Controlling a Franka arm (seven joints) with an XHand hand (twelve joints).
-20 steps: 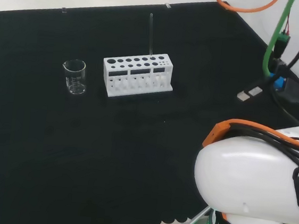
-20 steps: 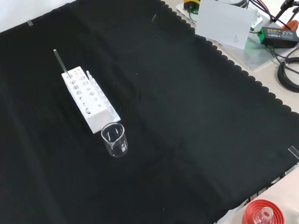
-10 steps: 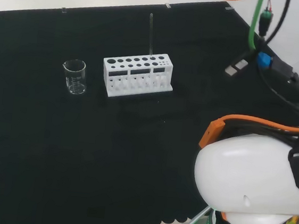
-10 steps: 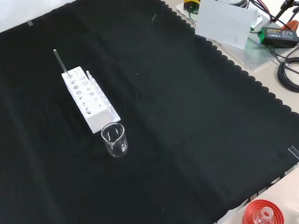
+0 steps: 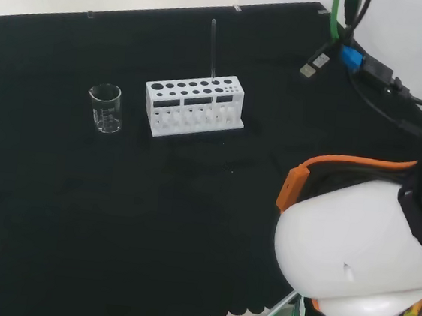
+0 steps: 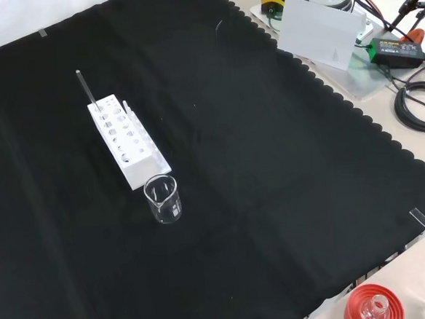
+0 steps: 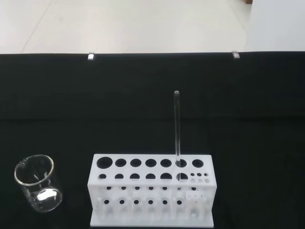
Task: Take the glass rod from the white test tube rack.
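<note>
Tipping the rack (image 5: 194, 109) is judged to be the main risk: if the rod (image 5: 213, 49) is pulled at an angle instead of straight up, it may catch in its hole and the light rack may be dragged or turned over. The rod is thin and smooth, so it could also slip between the fingers or be snapped if it is bent against the edge of the hole. A small beaker (image 5: 105, 108) stands just beside one end of the rack and could be knocked if the rack is pushed along the cloth.

The rod is a slim, clear, straight stick. It stands almost upright in a hole of the back row, near the end of the rack (image 7: 152, 188) that is away from the beaker (image 7: 39, 190), and most of its length (image 7: 177, 126) rises above the rack. In the front view it (image 6: 85, 88) is seen at the far end of the rack (image 6: 127, 140). Whether the hand is open or closed cannot be told. The rod is untouched, and the surface (image 6: 271, 163) around the rack is bare apart from the beaker.
</note>
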